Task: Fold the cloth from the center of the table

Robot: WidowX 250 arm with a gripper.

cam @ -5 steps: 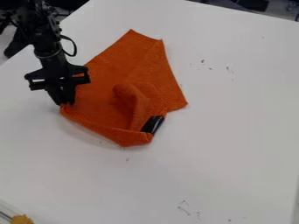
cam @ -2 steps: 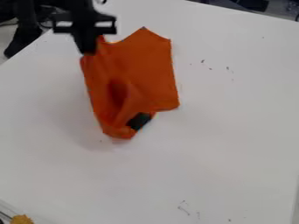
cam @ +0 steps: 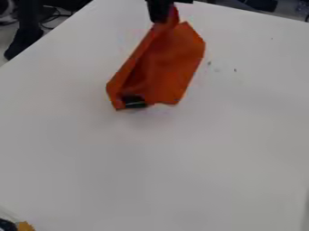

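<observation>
The orange cloth has a soft, matte, fabric look. Its blunt left corner leads into a long, slanting rolled edge, with a deeper-toned hollow running just inside it. At the lower left, a smooth black piece with a pale glint sits against the folded fabric. To the right of this the bottom edge runs unevenly to a lower right corner, and the broad, lightly rumpled panel climbs to an angular right side and a pointed upper corner. Between that point and the gripper, the fabric narrows into a bunched, upright strip.

The fingers of the black gripper, at the top of the view, are closed on this gathered upper end. Most of the cloth hangs below them, spreading down to the left and right over the far half of the table. I cannot tell whether its lower edge touches the tabletop.

The table is smooth and off-white, with a soft shadow below the cloth and small dark marks to its right. Beyond the far left edge stand a black upright and dark cables. At the near left corner a yellow-orange lump lies beside a dark rounded shape. Dark objects lie past the far right edge.
</observation>
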